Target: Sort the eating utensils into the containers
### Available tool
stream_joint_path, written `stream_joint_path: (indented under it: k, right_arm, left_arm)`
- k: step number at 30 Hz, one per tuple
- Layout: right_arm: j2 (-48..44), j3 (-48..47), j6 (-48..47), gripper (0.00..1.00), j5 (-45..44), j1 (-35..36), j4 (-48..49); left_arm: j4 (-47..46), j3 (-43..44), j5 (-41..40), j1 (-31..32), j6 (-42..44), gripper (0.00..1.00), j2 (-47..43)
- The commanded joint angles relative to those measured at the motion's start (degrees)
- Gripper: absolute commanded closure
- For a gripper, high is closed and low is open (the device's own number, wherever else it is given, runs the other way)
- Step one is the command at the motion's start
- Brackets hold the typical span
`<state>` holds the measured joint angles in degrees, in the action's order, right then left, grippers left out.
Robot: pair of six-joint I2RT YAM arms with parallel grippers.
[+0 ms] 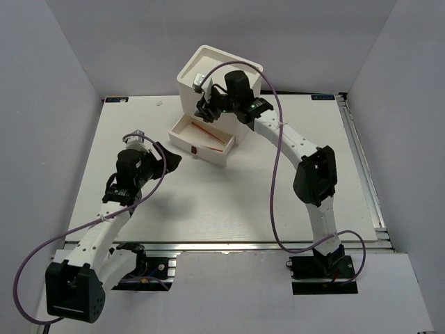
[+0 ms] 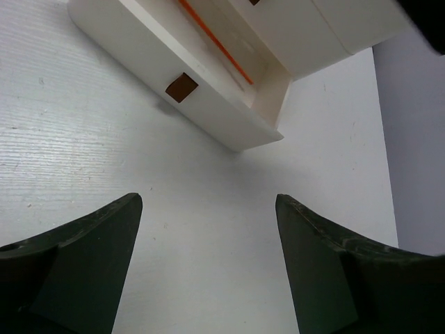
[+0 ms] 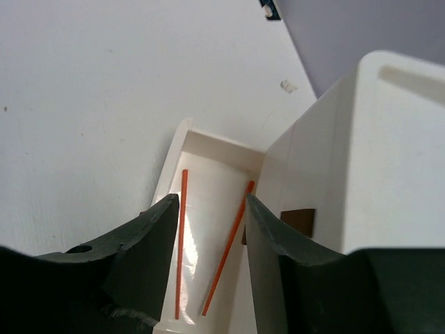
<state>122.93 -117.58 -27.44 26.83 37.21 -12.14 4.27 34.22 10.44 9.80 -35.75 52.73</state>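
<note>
Right wrist: two thin orange chopsticks (image 3: pixel 181 243) in white drawer (image 3: pixel 222 145).

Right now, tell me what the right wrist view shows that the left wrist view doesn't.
Only the right wrist view: both chopsticks lying in the open drawer, the recessed top of the unit, and the right gripper, open above the drawer with nothing between its fingers.
Only the left wrist view: the drawer's front with its dark red pull, and the left gripper, open over the table.
Both: the open drawer, the white unit, and at least one orange chopstick.
</note>
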Motion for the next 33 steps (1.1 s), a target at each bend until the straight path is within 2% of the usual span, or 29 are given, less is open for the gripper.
stream_joint_path:
  k: [1,4,6,7,9,10,12,16,19,20,22,23,26,31,33]
  right_arm:
    - [-3.6,-4.0,-3.3,0.50,4.3,-0.7,-2.5]
    - [-5.1,-4.2,-3.1,0.49,-1.6,-0.6,-0.8]
    - [-5.4,-3.8,-3.6,0.47,-8.7,-0.8,1.9]
    - [-5.3,-3.5,-4.1,0.46,-10.7,-1.0,2.6]
    - [-5.2,-1.5,-5.1,0.42,-15.2,-1.8,5.2]
    - [-5.1,-0.9,-5.6,0.42,-16.4,-2.1,5.9]
    - [-4.5,-0.1,-6.4,0.41,-18.0,-2.8,6.2]
    - [-3.5,0.6,-5.8,0.44,-18.1,-4.0,5.3]
    - [-2.4,0.2,-4.8,0.54,-17.9,-5.0,4.4]
    - [-2.3,0.2,-4.3,0.63,-16.8,-5.5,4.1]
    - [-2.1,-0.5,-4.1,0.71,-15.1,-5.7,2.4]
    - [-2.0,-0.6,-3.7,0.80,-13.5,-5.7,1.8]
    - [-1.9,-1.2,-2.6,0.90,-10.0,-5.8,-0.9]
    - [-1.7,-1.2,1.1,1.00,-5.1,-6.0,-4.9]
    - [-1.6,-1.2,2.2,1.00,-3.5,-6.0,-6.4]
  left_arm:
    - [-1.6,3.0,2.1,-0.4,-0.6,0.12,1.8]
    - [-2.4,3.5,3.4,-0.5,-1.3,0.27,4.6]
    - [-3.5,3.5,4.3,-0.5,-2.6,0.38,6.8]
    - [-3.8,3.7,4.7,-0.5,-2.9,0.54,7.7]
    - [-3.9,4.1,5.9,-0.6,-4.3,0.69,10.5]
    - [-3.8,4.4,6.3,-0.6,-4.5,0.83,11.4]
    - [-3.8,5.4,7.0,-0.7,-4.9,0.92,14.6]
    - [-6.6,6.6,8.9,-0.7,-5.4,0.94,19.8]
    - [-9.4,7.2,9.7,-0.8,-5.5,0.96,24.7]
    - [-10.5,7.2,10.0,-0.8,-5.6,0.98,26.1]
    - [-14.2,7.7,10.7,-0.8,-5.8,0.99,30.5]
    - [-15.2,8.2,11.4,-0.8,-6.2,0.99,32.2]
    - [-16.9,12.4,12.9,-0.8,-6.4,1.00,39.7]
    - [-17.3,22.9,14.3,-0.8,-7.2,1.00,50.0]
    - [-17.4,26.0,14.0,-0.7,-7.6,1.00,54.4]
